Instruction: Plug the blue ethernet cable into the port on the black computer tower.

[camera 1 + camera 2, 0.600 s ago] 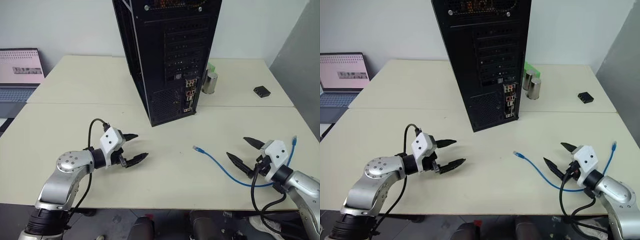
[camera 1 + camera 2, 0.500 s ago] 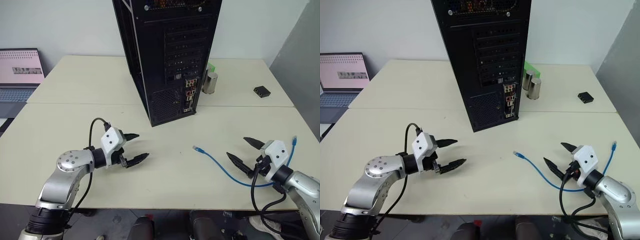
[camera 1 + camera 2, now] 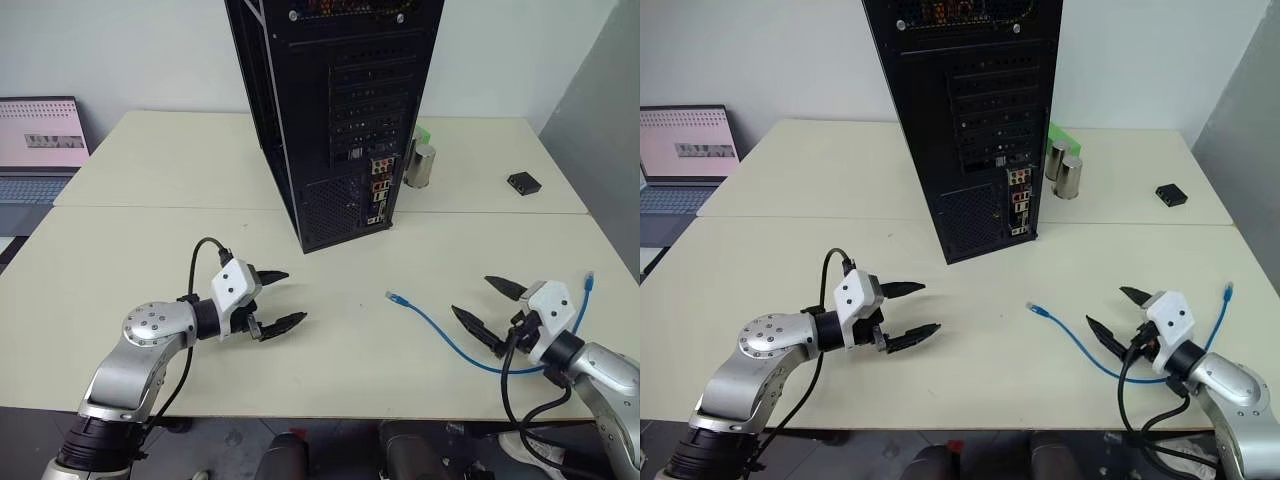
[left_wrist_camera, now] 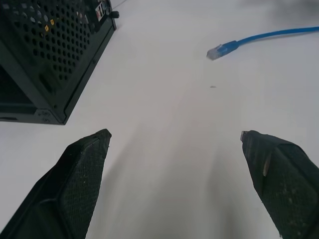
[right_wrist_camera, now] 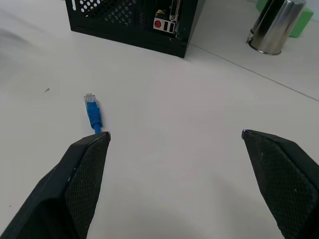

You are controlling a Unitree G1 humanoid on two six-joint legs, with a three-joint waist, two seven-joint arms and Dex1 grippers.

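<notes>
Both hands hover spread and empty, the right hand [image 3: 487, 311] nearest the blue ethernet cable [image 3: 440, 333], whose plug points toward the black computer tower [image 3: 335, 110], ready for pickup.

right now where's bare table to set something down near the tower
Bare: the patch between the left hand and the cable plug, in front of the tower; also the far-left tabletop beside the tower, toward the laptop. Crowded: near the right hand, where the cable loops, and by the cup right of the tower.
</notes>
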